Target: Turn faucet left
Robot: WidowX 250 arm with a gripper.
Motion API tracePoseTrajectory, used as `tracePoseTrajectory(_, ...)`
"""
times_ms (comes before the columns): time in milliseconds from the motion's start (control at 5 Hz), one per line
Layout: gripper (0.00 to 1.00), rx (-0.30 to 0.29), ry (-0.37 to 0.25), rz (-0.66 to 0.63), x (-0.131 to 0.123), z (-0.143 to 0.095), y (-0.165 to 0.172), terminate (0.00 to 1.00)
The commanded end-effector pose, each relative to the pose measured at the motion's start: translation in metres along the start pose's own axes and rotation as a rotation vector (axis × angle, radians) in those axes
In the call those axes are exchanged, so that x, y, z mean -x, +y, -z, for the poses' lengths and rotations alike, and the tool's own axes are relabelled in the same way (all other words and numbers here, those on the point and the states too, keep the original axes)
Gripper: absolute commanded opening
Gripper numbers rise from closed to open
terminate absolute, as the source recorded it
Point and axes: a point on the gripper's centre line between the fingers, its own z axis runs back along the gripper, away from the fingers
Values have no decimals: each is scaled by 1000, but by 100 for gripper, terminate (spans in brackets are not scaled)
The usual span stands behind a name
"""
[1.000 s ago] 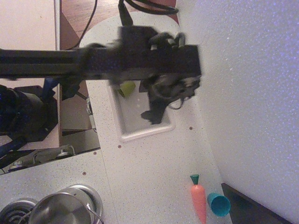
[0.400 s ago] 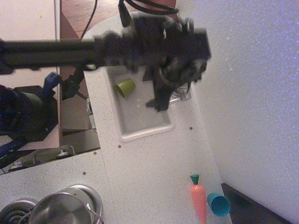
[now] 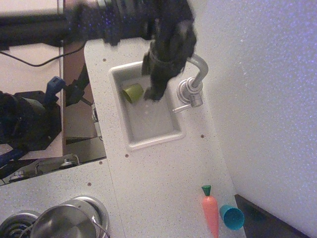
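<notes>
The faucet [image 3: 190, 89] stands on the white bench [image 3: 163, 168] at the right rim of the sink [image 3: 148, 141], close to the wall; its gooseneck arches up and toward the far end of the basin, and its thin lever points left across the rim toward the basin. The tool [image 3: 157, 88] hangs over the basin just left of the faucet's base, under the dark blurred arm; it appears placed beside the spout so a sideways sweep could push it round. Whether its fingers are spread or pressed together I cannot tell, since the blur hides them, nor whether they touch the spout. A green cup [image 3: 133, 92] lies in the sink just left of the tool, near any leftward sweep. A toy carrot [image 3: 210, 212], a teal cup [image 3: 231, 216] and a steel pot [image 3: 64, 223] sit well away from the sink, near the front.
</notes>
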Motion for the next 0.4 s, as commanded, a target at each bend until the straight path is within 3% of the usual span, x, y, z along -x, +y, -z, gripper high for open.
tracePoseTrajectory(0, 100, 111, -175, -9, 9, -35, 23, 0)
tracePoseTrajectory(200, 100, 107, -195, -247, -5, -38, 51, 0)
